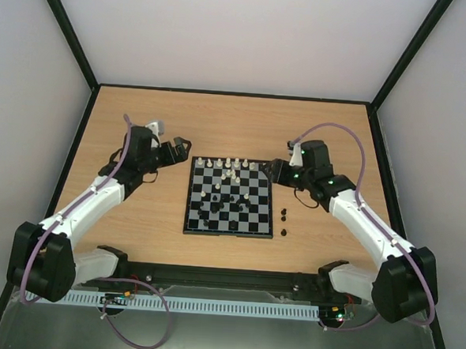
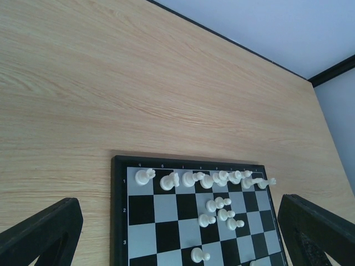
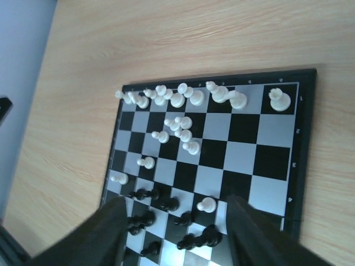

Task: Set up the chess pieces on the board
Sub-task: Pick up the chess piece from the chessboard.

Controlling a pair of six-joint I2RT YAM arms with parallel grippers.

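Top external view puts the left gripper (image 1: 179,151) at the left, hovering over bare worktop (image 1: 134,109) with its jaws spread fully and nothing between them. The chessboard (image 1: 228,233) begins just to its right, and from its wrist camera the far rank sits ahead and below. White pieces (image 1: 230,164) line that far edge, with a few white pawns (image 2: 222,213) bunched beside the rank rather than in a row of their own. Black pieces (image 1: 217,207) huddle around the middle and near-left squares, unsorted.

The right gripper (image 1: 272,170) hangs over the board's far right corner, jaws parted partway and pinching nothing that I can see. In its wrist view a lone white pawn (image 3: 206,205) and several of the black pieces lie below, between its fingers (image 3: 111,233). Nearer than this gripper, just off the board's right edge, three loose black pieces (image 1: 284,222) wait on the worktop.

By my reading, the white side is being finished and black is barely begun. The next move calls for a straight descent onto one piece, with the jaws narrow enough to spare its neighbours.
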